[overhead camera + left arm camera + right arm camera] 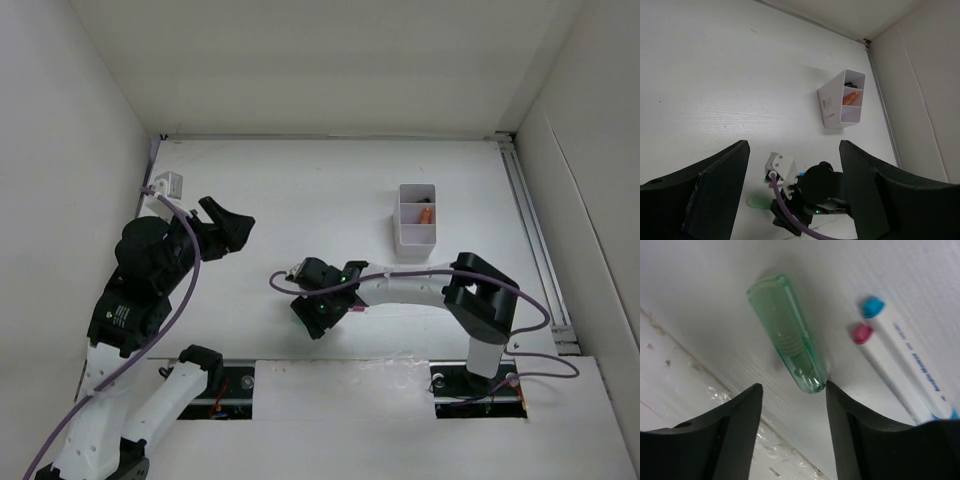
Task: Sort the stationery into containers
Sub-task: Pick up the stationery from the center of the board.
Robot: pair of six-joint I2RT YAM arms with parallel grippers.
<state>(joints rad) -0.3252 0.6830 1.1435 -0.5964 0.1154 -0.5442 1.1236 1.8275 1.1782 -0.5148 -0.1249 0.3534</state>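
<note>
One green marker (787, 335) lies flat, long axis slanting, one end at the mouth of the right tool (793, 389), jaws wide apart.

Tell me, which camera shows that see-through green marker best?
The right wrist view: the green marker lies close up and whole, just ahead of the right end effector. The left wrist view catches only one green end; from above, the right arm mostly hides it.

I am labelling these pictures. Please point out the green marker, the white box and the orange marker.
green marker (789, 336), right wrist view, middle of its body.
white box (831, 104), left wrist view, its side wall.
orange marker (851, 97), left wrist view, visible end.
</note>
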